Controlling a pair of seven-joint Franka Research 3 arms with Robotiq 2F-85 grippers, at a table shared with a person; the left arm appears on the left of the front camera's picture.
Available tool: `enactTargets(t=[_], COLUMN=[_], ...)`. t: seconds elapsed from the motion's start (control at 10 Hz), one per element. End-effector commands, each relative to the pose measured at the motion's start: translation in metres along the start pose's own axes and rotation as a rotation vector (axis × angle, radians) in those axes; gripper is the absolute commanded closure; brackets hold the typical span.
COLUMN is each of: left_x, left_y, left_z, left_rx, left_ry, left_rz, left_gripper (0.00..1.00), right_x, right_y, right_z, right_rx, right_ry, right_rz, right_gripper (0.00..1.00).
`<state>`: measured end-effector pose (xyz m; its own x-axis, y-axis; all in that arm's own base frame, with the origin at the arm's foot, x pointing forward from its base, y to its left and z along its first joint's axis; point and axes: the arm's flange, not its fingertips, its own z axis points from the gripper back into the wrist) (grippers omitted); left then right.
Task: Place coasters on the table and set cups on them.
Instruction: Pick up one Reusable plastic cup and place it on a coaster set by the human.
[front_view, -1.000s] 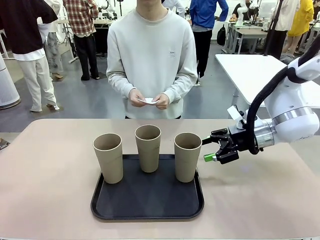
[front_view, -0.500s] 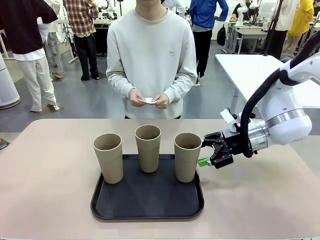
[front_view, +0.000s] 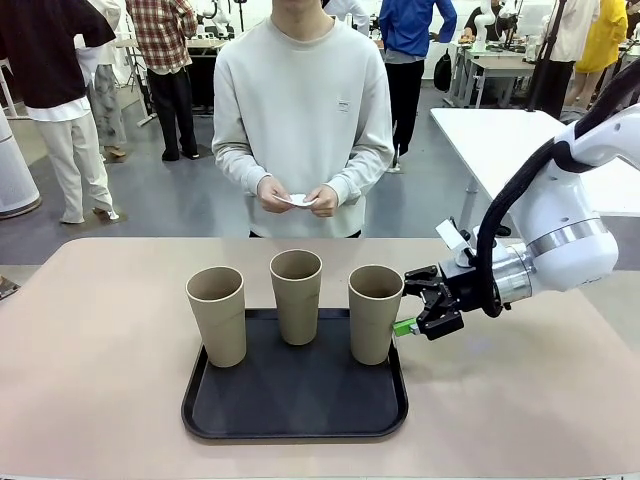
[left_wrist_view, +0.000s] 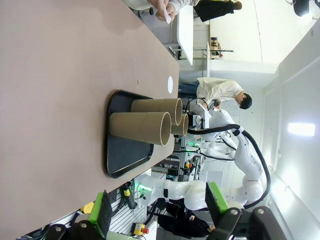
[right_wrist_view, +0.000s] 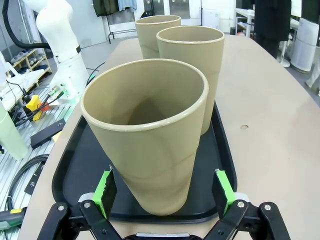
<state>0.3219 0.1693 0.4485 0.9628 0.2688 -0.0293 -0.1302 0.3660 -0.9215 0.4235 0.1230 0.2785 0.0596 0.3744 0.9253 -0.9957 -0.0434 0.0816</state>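
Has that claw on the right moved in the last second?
Yes. The right gripper, jaws open, has slid left toward the nearest cup, which stays put on the black tray.

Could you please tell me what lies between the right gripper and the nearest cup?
Nothing: in the right wrist view, the open right gripper straddles that cup, with only black tray in the gaps.

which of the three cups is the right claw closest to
The cup at the right end of the black tray: the open right claw faces it at close range, while the other two cups stand farther left.
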Motion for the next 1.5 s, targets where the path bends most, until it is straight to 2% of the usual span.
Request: enactTargets(t=[0.0,0.8,1.4], left_x=[0.000,0.000,0.000], left_y=[-0.001,-0.001,-0.001], left_z=[0.002,0.002,0.002], left_rx=[-0.020,-0.020,-0.020], left_ry=[-0.005,-0.005,-0.005], left_rz=[-0.004,-0.004,-0.004], left_gripper=[0.00,0.00,0.00], right_x=[0.000,0.004,0.004], right_y=[-0.003,-0.023,-0.023], right_z=[-0.008,-0.035,-0.033], right_rx=[0.005,0.037,0.056], right_ry=[-0.007,-0.025,-0.031], right_rz=[-0.025,-0.047,-0.072], right_gripper=[0.00,0.00,0.00])
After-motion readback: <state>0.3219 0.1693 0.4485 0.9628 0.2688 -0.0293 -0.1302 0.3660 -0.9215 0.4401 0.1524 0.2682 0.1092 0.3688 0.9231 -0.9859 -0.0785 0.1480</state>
